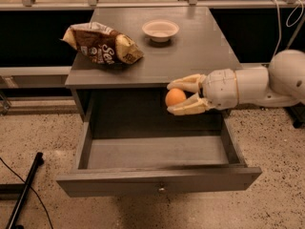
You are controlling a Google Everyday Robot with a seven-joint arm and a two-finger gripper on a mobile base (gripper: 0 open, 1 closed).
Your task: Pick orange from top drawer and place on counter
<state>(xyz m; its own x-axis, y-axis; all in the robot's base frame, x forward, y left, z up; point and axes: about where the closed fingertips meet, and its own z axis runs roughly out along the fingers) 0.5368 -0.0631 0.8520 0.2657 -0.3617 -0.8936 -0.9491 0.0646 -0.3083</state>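
Observation:
The orange [175, 97] is a small round fruit held between my gripper's two cream fingers. My gripper [172, 98] is shut on it and holds it in the air above the open top drawer [157, 152], at about the height of the counter's front edge. The arm reaches in from the right. The drawer is pulled fully out, its grey floor is bare, and a small metal knob sits on its front panel. The counter [200, 51] is the flat grey cabinet top just behind and above the orange.
A brown-and-yellow chip bag [102, 44] lies on the counter's left side. A white bowl [160, 30] stands at the counter's back middle. A black pole [24, 190] lies on the speckled floor at the left. Cables hang at the right.

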